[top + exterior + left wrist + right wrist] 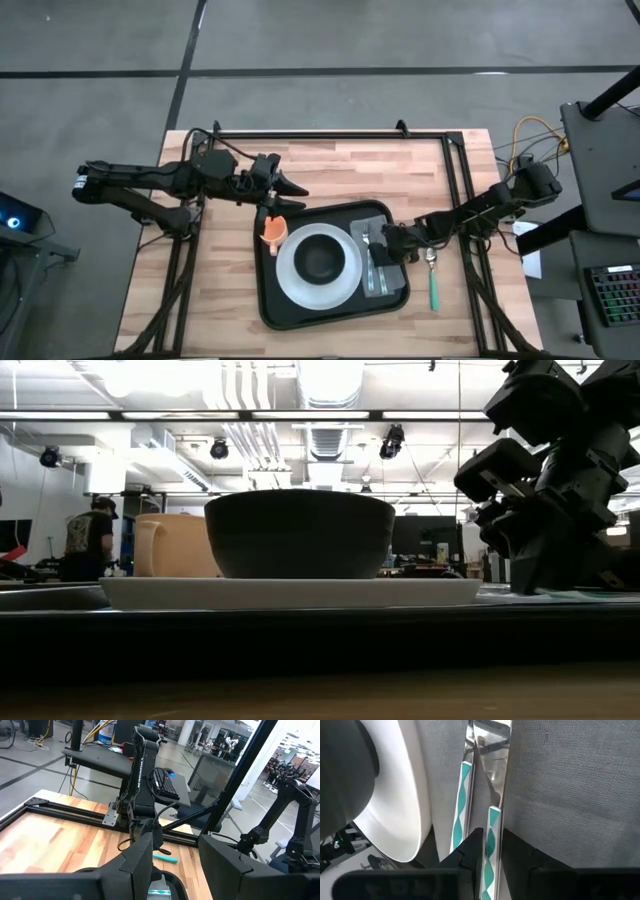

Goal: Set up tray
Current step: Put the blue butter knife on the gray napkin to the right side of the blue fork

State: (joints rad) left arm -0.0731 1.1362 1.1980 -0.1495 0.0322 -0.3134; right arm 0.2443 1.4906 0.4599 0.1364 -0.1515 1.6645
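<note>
Tray [268, 300]: R hand [392, 247] on napkin [385, 272], fingers straddling cutlery.

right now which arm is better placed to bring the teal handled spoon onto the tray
Right. The right gripper sits low over the grey napkin on the black rectangular tray, beside the teal-handled spoon on the table. The left gripper hovers behind the tray, far from it.

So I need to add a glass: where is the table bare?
Bare wood lies between the tray and the table's left edge, and along the far side behind the tray. Crowded: the tray's right side, where the right gripper works over cutlery, beside the spoon.
</note>
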